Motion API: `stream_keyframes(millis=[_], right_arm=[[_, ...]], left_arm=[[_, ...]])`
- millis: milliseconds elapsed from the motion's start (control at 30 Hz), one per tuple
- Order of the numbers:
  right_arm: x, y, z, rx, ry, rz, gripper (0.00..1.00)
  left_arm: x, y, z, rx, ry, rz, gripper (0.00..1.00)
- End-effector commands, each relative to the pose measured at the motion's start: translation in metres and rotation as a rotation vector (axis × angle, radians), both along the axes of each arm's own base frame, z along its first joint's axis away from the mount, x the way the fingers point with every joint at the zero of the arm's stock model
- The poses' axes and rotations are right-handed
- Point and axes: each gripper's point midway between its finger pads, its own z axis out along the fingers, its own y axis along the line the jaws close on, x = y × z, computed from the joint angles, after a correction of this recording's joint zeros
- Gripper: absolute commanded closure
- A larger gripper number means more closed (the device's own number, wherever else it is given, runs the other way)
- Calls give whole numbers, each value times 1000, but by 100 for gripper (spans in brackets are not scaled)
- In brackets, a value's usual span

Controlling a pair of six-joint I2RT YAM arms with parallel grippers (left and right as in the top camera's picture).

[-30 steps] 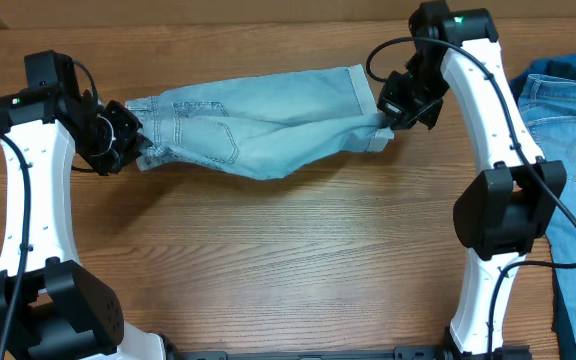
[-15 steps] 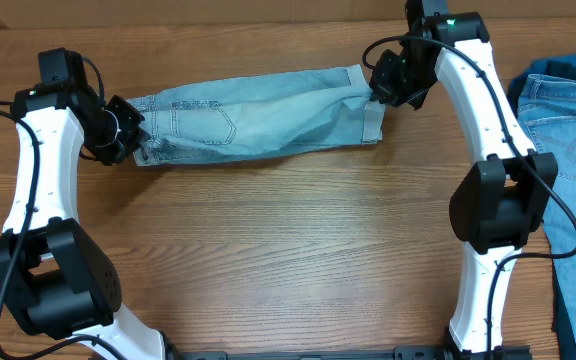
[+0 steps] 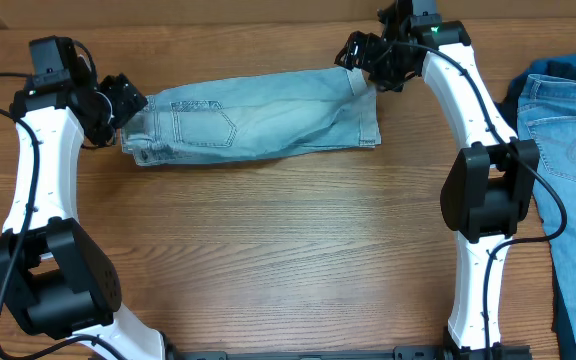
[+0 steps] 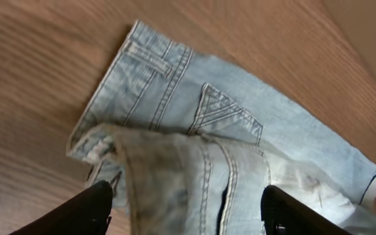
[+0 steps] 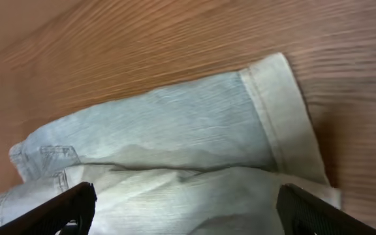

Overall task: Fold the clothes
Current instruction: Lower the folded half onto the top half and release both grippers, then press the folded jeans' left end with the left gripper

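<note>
Both arms just let go: left gripper (image 3: 123, 100) at 9 o'clock and right gripper (image 3: 360, 52) at 2 o'clock of the shorts, both wide open and empty. Pale-blue denim cuffed shorts (image 3: 258, 122) lie doubled lengthwise at 12 o'clock on the wooden table (image 3: 288, 250). Crosswise fold likely next.

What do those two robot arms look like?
The left arm and right arm each have slim white links, bulky black joints, loose black cables and black jaws. A small green light glows near the right arm's wrist.

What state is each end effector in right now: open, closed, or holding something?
Left end effector: open, holding nothing, over the shorts.
Right end effector: open, holding nothing.
</note>
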Motion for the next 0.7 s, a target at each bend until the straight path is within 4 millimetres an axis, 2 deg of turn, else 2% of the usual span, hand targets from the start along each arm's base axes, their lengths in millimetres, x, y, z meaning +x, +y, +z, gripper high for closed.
stream_keyframes(millis=[0,300,367,433,467,533,567,600,667], right_arm=[[4,8,15,24,-53,51,8],[2,7,14,22,-43,51,11],[-1,6,14,18,-35,57,15],[-6,4,19,-8,-38,95,27],[-10,2,22,-31,-30,103,32],[-19,-14,28,-139,1,92,33],[-24,-21,31,-182,6,104,34],[-28,-23,33,-199,17,111,49],[-37,-25,31,-205,60,113,95]], left_arm=[[7,5,4,45,-27,-48,24],[6,-4,3,64,-23,-97,28],[6,-3,3,78,-20,-106,28],[7,-1,4,100,-27,-120,32],[7,0,6,111,-30,-135,45],[5,-2,17,128,-25,-173,76],[4,-6,25,150,-27,-219,87],[4,-11,34,175,-30,-272,96],[-2,-19,52,226,1,-300,96]])
